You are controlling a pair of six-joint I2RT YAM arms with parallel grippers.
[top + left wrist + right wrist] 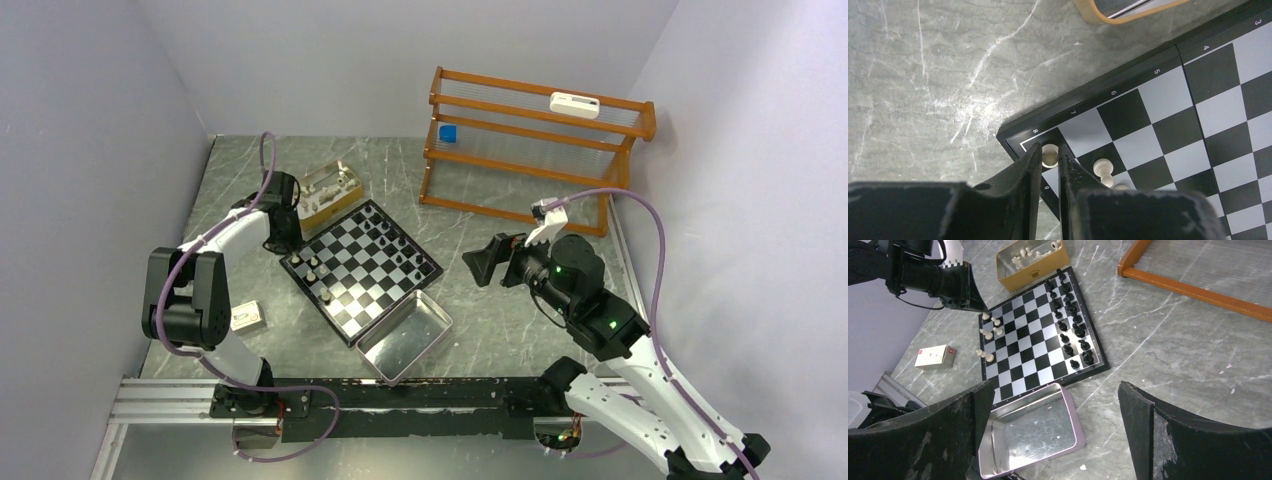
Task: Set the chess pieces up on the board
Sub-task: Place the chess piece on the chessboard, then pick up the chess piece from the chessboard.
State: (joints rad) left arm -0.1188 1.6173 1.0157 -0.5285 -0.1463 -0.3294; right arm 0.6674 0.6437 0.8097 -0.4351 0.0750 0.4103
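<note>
The board (366, 287) lies at the table's middle, turned diagonally. Black chess pieces (1070, 325) stand in two rows along its far-right side. A few white chess pieces (988, 332) stand on its left side. My left gripper (1049, 150) is down at the board's left corner, shut on a white piece (1050, 156) that stands on the corner square by the "8" mark. Another white piece (1104, 167) stands one square over. My right gripper (1055, 386) hangs open and empty above the table, to the right of the board (1023, 352).
A gold-coloured box (330, 195) with more white pieces sits behind the board. A shiny metal tray (437, 317) lies at the board's near corner. A wooden rack (530, 150) stands at the back right. A small white box (247, 317) lies by the left arm.
</note>
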